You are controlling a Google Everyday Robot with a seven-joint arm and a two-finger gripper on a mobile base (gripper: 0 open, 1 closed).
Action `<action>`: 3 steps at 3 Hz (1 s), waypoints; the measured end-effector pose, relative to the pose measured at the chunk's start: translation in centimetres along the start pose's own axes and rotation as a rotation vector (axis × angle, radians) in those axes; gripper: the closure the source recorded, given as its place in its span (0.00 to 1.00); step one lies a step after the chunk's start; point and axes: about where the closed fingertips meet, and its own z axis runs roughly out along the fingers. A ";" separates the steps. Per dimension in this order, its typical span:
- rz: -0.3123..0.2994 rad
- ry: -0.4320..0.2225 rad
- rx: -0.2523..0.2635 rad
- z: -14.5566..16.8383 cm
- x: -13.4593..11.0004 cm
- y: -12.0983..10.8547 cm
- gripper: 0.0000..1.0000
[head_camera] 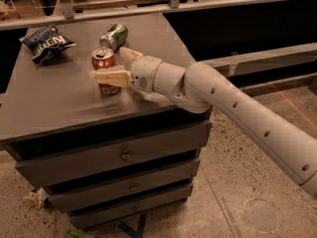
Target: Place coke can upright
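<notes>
The coke can (102, 58) stands upright on the dark cabinet top (59, 100), red with a silver top and pull tab. My gripper (107, 63) reaches in from the right at can height. One finger (110, 77) crosses in front of the can's lower half. The other finger (128, 53) points up-left just right of and behind the can. The fingers stand spread, wider than the can, and the can sits between them on the surface.
A green and silver can (114, 36) lies on its side just behind the coke can. A dark blue chip bag (47, 42) lies at the back left. The cabinet has several drawers (124, 155). A rail runs behind, speckled floor lies to the right.
</notes>
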 end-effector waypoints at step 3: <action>-0.117 0.105 -0.011 -2.7 -1.5 -1.7 0.00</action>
